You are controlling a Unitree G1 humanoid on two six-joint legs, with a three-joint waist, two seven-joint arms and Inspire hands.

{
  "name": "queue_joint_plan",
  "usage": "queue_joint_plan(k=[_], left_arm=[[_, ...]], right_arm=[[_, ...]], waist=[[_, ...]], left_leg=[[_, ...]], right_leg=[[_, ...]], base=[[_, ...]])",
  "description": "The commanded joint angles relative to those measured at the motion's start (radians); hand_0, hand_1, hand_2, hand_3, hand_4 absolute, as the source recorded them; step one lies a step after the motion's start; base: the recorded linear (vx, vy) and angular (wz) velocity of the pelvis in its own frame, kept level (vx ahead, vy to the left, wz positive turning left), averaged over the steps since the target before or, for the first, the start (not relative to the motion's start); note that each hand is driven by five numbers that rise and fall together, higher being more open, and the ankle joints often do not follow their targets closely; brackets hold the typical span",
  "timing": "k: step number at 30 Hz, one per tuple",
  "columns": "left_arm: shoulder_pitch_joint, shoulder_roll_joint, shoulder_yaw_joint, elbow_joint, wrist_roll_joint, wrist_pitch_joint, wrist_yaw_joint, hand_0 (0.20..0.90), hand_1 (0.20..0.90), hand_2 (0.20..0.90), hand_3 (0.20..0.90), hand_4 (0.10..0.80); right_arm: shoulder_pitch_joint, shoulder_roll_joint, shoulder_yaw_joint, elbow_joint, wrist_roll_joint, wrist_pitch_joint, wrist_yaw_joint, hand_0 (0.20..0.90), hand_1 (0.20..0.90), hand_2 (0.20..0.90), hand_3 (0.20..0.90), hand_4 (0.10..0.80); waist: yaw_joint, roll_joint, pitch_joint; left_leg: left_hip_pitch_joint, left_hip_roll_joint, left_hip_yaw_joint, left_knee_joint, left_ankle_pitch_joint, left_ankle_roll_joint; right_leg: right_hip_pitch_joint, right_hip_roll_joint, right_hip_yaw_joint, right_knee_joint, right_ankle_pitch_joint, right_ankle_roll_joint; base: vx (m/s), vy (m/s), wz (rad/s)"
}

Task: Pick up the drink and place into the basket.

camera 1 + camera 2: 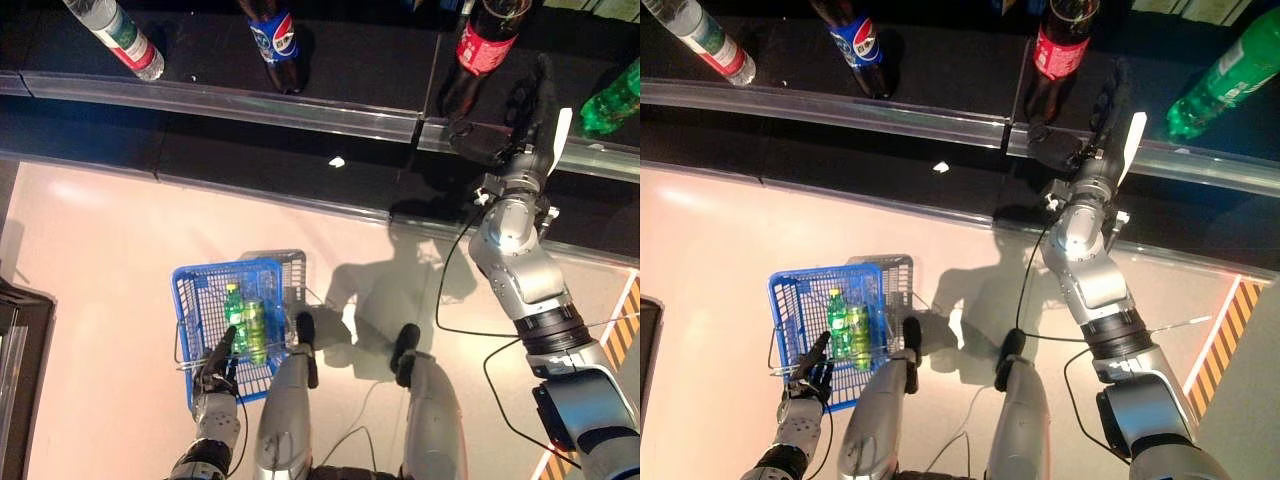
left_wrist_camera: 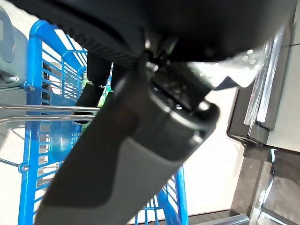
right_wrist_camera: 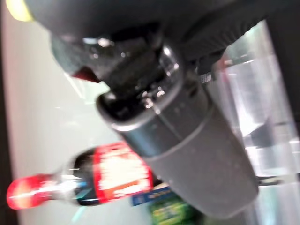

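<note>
Two green drinks (image 1: 245, 322) already lie in the blue basket (image 1: 190, 290), so part of the job looks done. In the left eye view the left hand (image 1: 218, 372) curls round the basket's wire handle, holding it low by the floor, while the right hand (image 1: 525, 125) reaches up to the shelf (image 1: 330, 70) with fingers straight, just beside the red-labelled cola bottle (image 1: 488, 40) and not yet round it.

From the right eye view, a blue-labelled cola (image 1: 855, 42), a water bottle (image 1: 705, 38) and a green bottle (image 1: 1230, 72) also stand on that shelf, untouched.

Close up, the left wrist view shows fingers hooked over the metal handle (image 2: 42, 112) above the blue mesh.

Past the thumb in the right wrist view the red-labelled bottle lies free of the hand. Grasping, carrying and dropping it in seem left to do.
</note>
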Motion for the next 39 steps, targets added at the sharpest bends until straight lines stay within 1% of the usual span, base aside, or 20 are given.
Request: queue_joint_plan(k=[1, 4, 9, 14, 16, 23, 31, 35, 39], left_arm=[[0.104, 0.088, -0.025, -0.073, 0.008, -0.056, 0.007, 0.300, 0.300, 0.300, 0.200, 0.100], [0.106, 0.097, -0.032, -0.074, 0.006, -0.051, -0.002, 0.300, 0.300, 0.300, 0.200, 0.100], [0.103, 0.092, -0.049, -0.071, 0.001, -0.051, -0.010, 0.300, 0.300, 0.300, 0.200, 0.100], [0.102, 0.095, -0.061, -0.091, 0.014, -0.051, -0.006, 0.300, 0.300, 0.300, 0.200, 0.100], [0.104, 0.099, -0.064, -0.098, 0.010, -0.048, -0.010, 0.300, 0.300, 0.300, 0.200, 0.100], [0.100, 0.105, -0.080, -0.114, 0.003, -0.045, -0.006, 0.300, 0.300, 0.300, 0.200, 0.100], [0.103, 0.110, -0.080, -0.120, 0.004, -0.037, -0.010, 0.300, 0.300, 0.300, 0.200, 0.100], [0.102, 0.116, -0.084, -0.120, -0.001, -0.036, -0.010, 0.300, 0.300, 0.300, 0.200, 0.100], [0.102, 0.118, -0.085, -0.121, 0.007, -0.034, -0.014, 0.300, 0.300, 0.300, 0.200, 0.100]], right_arm=[[-0.181, -0.043, -0.013, -0.035, 0.034, -0.056, 0.014, 0.900, 0.900, 0.900, 0.900, 0.800], [-0.201, -0.050, -0.012, 0.009, 0.076, -0.070, 0.025, 0.900, 0.900, 0.900, 0.900, 0.800], [-0.253, -0.074, -0.001, 0.062, 0.081, -0.070, 0.036, 0.900, 0.900, 0.900, 0.900, 0.800], [-0.322, -0.096, 0.001, 0.114, 0.048, -0.069, -0.023, 0.900, 0.900, 0.900, 0.900, 0.800], [-0.349, -0.107, 0.004, 0.131, 0.056, -0.068, -0.026, 0.900, 0.900, 0.900, 0.900, 0.800], [-0.408, -0.123, 0.027, 0.151, 0.093, -0.056, -0.011, 0.900, 0.900, 0.900, 0.900, 0.800], [-0.471, -0.139, 0.067, 0.166, 0.048, -0.044, 0.021, 0.900, 0.900, 0.900, 0.900, 0.800], [-0.491, -0.136, 0.084, 0.139, 0.022, -0.017, 0.027, 0.900, 0.900, 0.900, 0.900, 0.800], [-0.503, -0.141, 0.096, 0.139, 0.037, -0.014, 0.024, 0.900, 0.900, 0.900, 0.900, 0.800]], waist=[[0.002, -0.002, -0.016], [0.010, -0.005, -0.016], [0.013, 0.006, -0.016], [0.026, 0.010, -0.016], [0.031, 0.013, -0.016], [0.037, 0.015, -0.016], [0.046, 0.018, -0.016], [0.049, 0.013, -0.016], [0.053, 0.011, -0.016]], left_leg=[[-0.040, -0.020, -0.081, 0.105, 0.058, 0.007], [-0.060, -0.020, -0.086, 0.111, 0.053, 0.008], [-0.072, -0.026, -0.088, 0.106, 0.053, 0.009], [-0.091, -0.032, -0.093, 0.103, 0.047, 0.012], [-0.101, -0.034, -0.096, 0.102, 0.048, 0.012], [-0.119, -0.036, -0.093, 0.094, 0.044, 0.017], [-0.125, -0.036, -0.088, 0.096, 0.045, 0.017], [-0.130, -0.036, -0.090, 0.101, 0.044, 0.017], [-0.134, -0.040, -0.095, 0.104, 0.043, 0.020]], right_leg=[[0.051, 0.010, 0.002, -0.099, 0.055, 0.005], [0.033, 0.012, -0.001, -0.091, 0.056, 0.005], [0.018, 0.009, 0.000, -0.093, 0.058, 0.005], [-0.006, 0.006, -0.002, -0.086, 0.059, 0.011], [-0.015, 0.006, -0.003, -0.084, 0.059, 0.012], [-0.038, 0.007, -0.003, -0.080, 0.058, 0.011], [-0.042, 0.002, -0.010, -0.075, 0.057, 0.012], [-0.046, 0.002, -0.009, -0.068, 0.054, 0.012], [-0.048, 0.001, -0.008, -0.063, 0.051, 0.011]], base=[[0.033, -0.038, 0.01], [0.029, -0.027, 0.04], [0.025, 0.019, 0.06], [0.007, -0.014, 0.00], [0.000, 0.000, 0.00], [0.000, 0.000, 0.00], [0.000, 0.000, 0.00], [0.000, 0.000, 0.00], [0.005, -0.003, 0.01]])
